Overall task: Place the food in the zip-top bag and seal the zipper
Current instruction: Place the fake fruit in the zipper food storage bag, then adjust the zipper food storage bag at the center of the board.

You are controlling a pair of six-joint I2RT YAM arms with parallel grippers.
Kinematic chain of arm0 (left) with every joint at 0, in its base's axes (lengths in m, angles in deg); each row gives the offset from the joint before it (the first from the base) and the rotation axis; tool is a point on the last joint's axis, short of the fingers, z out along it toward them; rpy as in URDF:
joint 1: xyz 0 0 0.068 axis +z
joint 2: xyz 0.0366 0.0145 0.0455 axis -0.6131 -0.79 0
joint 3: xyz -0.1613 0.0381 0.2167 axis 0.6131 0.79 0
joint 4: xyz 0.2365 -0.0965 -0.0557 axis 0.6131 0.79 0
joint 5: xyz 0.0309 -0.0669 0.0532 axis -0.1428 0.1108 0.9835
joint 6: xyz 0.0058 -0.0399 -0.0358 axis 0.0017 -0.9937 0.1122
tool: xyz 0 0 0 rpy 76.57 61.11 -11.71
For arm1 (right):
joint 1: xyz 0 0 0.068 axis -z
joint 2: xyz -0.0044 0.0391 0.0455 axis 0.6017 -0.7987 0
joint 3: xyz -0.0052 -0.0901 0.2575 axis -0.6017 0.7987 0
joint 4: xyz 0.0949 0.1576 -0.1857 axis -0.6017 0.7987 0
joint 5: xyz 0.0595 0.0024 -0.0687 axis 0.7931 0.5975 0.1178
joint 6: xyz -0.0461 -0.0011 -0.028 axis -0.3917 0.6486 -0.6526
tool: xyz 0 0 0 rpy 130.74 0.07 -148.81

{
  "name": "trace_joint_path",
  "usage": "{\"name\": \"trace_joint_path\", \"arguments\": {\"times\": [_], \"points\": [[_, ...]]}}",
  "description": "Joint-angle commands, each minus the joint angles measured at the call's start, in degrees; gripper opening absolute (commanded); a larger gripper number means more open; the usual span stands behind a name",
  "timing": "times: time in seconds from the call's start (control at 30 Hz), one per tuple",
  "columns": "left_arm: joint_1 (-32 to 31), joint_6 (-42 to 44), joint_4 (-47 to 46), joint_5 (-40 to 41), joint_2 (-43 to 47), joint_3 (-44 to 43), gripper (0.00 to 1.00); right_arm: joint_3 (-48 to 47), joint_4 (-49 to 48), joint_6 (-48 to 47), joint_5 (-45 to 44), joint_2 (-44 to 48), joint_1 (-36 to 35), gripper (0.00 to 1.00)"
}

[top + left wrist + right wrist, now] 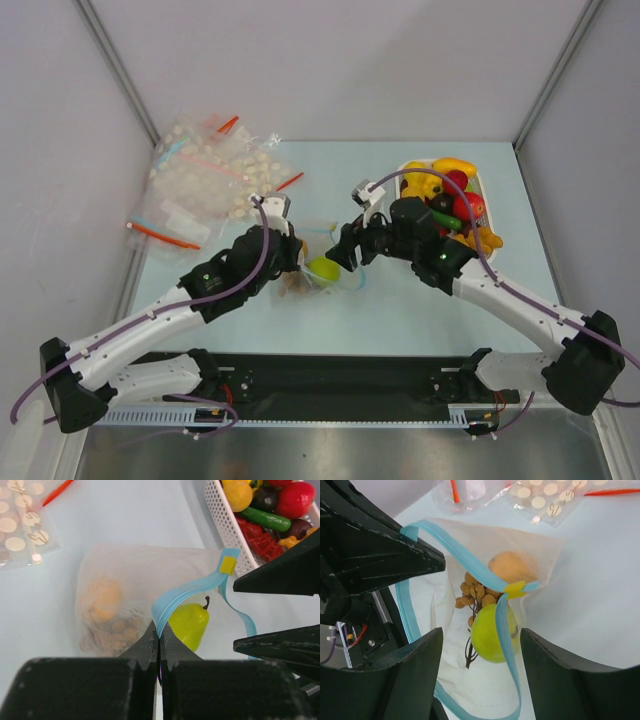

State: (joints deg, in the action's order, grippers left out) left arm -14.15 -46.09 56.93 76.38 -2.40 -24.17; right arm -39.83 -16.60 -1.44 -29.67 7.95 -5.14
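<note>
- Left gripper [159, 647]: jaws pressed together, pinching the blue zipper [186, 594] along one side of the bag's mouth. The strip rises from the pinch toward 1 o'clock in the left wrist view.
- Right gripper [481, 636]: jaws spread, one finger on each side of the mouth. Neither finger touches anything, as far as we can see.
- Pear [487, 632]: yellow-green, lying inside the mouth between the right fingers, with the near zipper strip crossing over it.
- Slider [514, 588]: a yellow tab on the zipper, just above the pear at 1 o'clock in the right wrist view.
- Bag [335, 280]: clear and floppy, held up off the table [400, 310] between the two grippers, mouth gaping.
- Deeper in the bag we note an orange fruit [512, 567] and a brown cluster [475, 592] on a stem, touching each other.
- Tray [492, 192]: white, perforated, at 2 o'clock of the bag in the top view. It holds the rest of the food [452, 190], in yellow, red, green and dark pieces.
- Heap [210, 175] of other clear bags: at 10 o'clock of the bag, well apart.
</note>
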Motion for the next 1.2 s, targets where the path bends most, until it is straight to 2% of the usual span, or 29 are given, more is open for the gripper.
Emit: {"name": "trace_joint_path", "arguments": {"times": [0.0,0.27,0.5,0.6,0.63,0.7,0.73,0.8,0.83,0.9,1.03,1.07,1.17], "points": [[0.72,-2.41,0.75,4.94,2.03,-1.06,0.00,-4.67,3.86,-2.67,-4.91,-3.57,-2.42,0.68],[1.08,-5.84,4.97,15.57,4.67,-1.24,0.01,-9.07,7.20,-1.45,-11.58,-11.40,-5.77,0.66],[1.08,-9.00,6.90,21.29,7.83,-0.18,0.04,-10.04,7.91,-0.30,-12.83,-13.87,-6.12,0.64],[1.08,-10.41,7.87,22.97,8.54,-0.09,0.04,-10.13,7.91,-0.12,-12.74,-13.96,-6.12,0.58],[1.08,-10.67,7.96,23.06,8.71,-0.01,0.04,-10.13,7.99,0.05,-12.83,-14.04,-6.21,0.49],[1.08,-10.67,7.79,22.89,8.89,0.17,0.05,-10.56,8.17,0.22,-12.65,-14.48,-6.21,0.38],[1.08,-10.67,7.70,22.71,8.98,0.17,0.05,-10.74,8.26,0.31,-12.48,-14.66,-6.21,0.25],[1.08,-9.63,6.21,21.14,9.07,0.61,0.06,-11.53,9.22,0.93,-12.56,-15.27,-6.12,0.11],[1.08,-9.45,5.59,20.52,8.89,0.87,0.06,-12.06,9.49,1.02,-12.91,-15.28,-6.12,0.00],[1.08,-7.35,2.52,17.89,8.45,1.57,0.06,-11.98,9.49,1.37,-13.44,-14.05,-6.21,0.00],[1.08,-3.21,-2.23,4.91,4.43,1.49,0.09,-9.44,6.78,1.63,-15.20,-7.91,-6.12,0.00],[1.08,-2.51,-2.23,2.95,3.02,0.97,0.08,-6.38,5.02,1.72,-14.68,-5.63,-6.12,0.00],[1.08,0.57,-2.23,-4.94,-1.03,-2.19,0.04,1.34,-8.12,2.77,-10.56,3.60,-6.12,0.00]]}}
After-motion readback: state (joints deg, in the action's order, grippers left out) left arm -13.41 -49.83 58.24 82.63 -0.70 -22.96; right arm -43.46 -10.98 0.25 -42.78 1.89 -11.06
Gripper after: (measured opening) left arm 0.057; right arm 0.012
